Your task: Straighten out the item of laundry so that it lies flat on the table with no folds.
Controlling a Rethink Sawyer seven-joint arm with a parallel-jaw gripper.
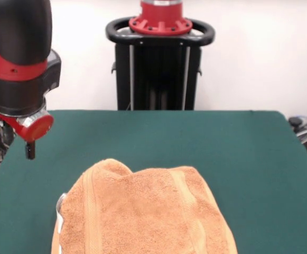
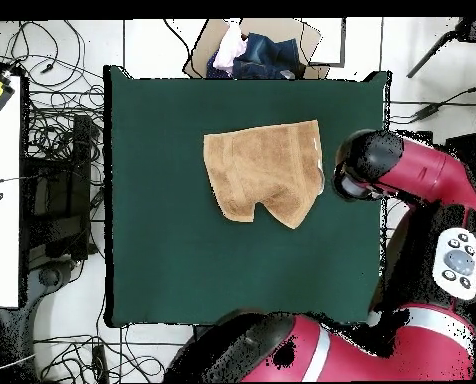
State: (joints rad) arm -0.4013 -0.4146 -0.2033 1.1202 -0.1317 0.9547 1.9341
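The orange-tan towel (image 1: pixel 142 211) lies bunched on the dark green table (image 1: pixel 238 148), near its front edge in the front view. It is humped, with folds and a white tag (image 1: pixel 61 205) on its left edge. In the overhead view the towel (image 2: pixel 265 172) has an uneven lower edge, with parts folded in. My gripper (image 1: pixel 30 150) hangs from the red and black arm at the table's left side, apart from the towel and well above the table top. In the overhead view the arm's head (image 2: pixel 367 165) sits right of the towel and hides the gripper.
The robot's pedestal (image 1: pixel 160 58) stands behind the table's far edge. In the overhead view a cardboard box of clothes (image 2: pixel 257 52) sits beyond the table's top edge. Cables (image 2: pixel 62 150) and a white desk (image 2: pixel 0 190) lie to the left.
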